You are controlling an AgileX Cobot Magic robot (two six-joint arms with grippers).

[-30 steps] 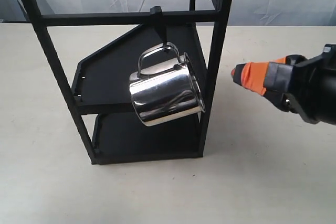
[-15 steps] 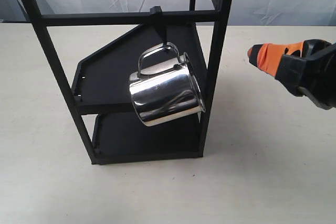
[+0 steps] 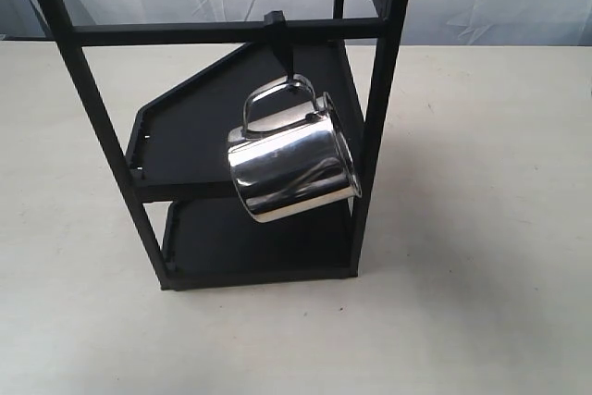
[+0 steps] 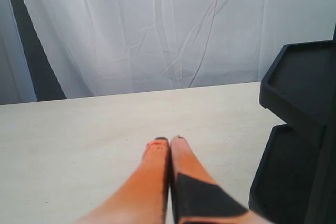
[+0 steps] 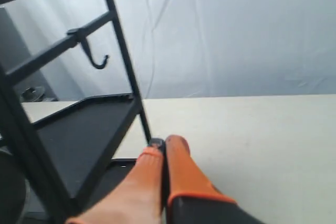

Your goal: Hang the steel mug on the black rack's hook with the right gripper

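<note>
Steel mug: the steel mug (image 3: 294,168) hangs by its loop handle on the hook (image 3: 294,69). It tips to one side, with its open mouth turned toward the right post. It is shiny and sits in front of the upper shelf, not touching the counter.

Hook: a thin black peg with a blocky top. It hangs down from the top crossbar of the black rack (image 3: 100,127). The right wrist view shows a hook with a curled end on a bar of the rack, with nothing on it.

Black rack: tall, with square posts and two flat shelves, one above the other. The upper shelf has one corner cut off at a slant. It stands on the counter (image 3: 481,256).

Right gripper: the right gripper (image 5: 163,146) shows only in its own wrist view. Its jaws are pressed together, orange pads touching, holding nothing. It is well clear of the rack, above the counter.

Left gripper: the left gripper (image 4: 169,142) also has its jaws pressed together with nothing in them. It is over the bare counter, with the rack's shelves off to one side.

Behind: a white curtain (image 4: 157,30) hangs at the back.
</note>
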